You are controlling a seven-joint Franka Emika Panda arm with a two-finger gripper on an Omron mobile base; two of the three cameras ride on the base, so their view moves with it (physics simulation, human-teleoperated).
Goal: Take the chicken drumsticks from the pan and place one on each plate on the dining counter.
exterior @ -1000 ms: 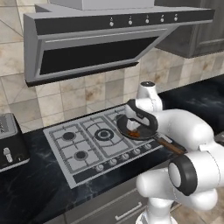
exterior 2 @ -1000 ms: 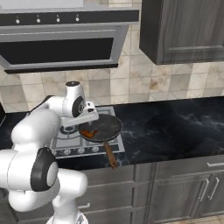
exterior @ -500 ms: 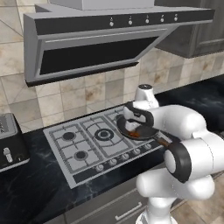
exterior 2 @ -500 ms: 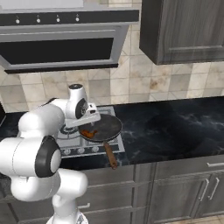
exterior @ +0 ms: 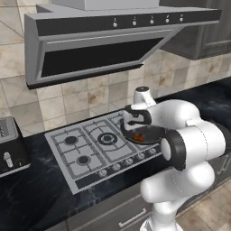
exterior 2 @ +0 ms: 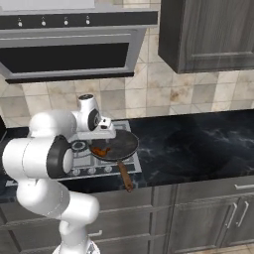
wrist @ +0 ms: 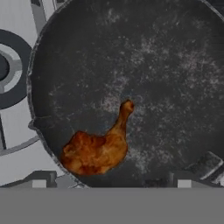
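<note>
The two-finger gripper point(wrist: 111, 181) hangs over the round dark shallow frying pan point(wrist: 166, 78) with its jaws spread wide and nothing between them. Directly ahead of the fingertips point(wrist: 39, 183), a little toward the left one, lies the golden-orange cooked chicken drumstick point(wrist: 97, 146): its meaty end sits close to the near rim of the pan, and the thin bone end points away from the gripper toward the middle of the pan. I can make out just this one piece in the pan floor ahead of the hand. From the right base camera the pan point(exterior 2: 119, 144) rests on the grey gas hob point(exterior 2: 82, 166), its brown wooden handle point(exterior 2: 125, 176) sticking out toward the robot, with the gripper point(exterior 2: 101, 135) poised just above the pan's left side; the left base camera shows the orange piece point(exterior: 139, 138) beneath the hand as well.

The step in hand looks like the descent for the last pick, with one drumstick already taken from the pan (neither plate is in sight from here).

Risks from here:
- The drumstick lies hard against the pan wall, so the near finger may land on the rim instead of beside the meat, tipping or shoving the pan on its burner.
- Closing across the narrow bone rather than the thick end could let the piece pivot and drop.
- Coming down off-centre could push the meat along the slick pan floor.
</note>
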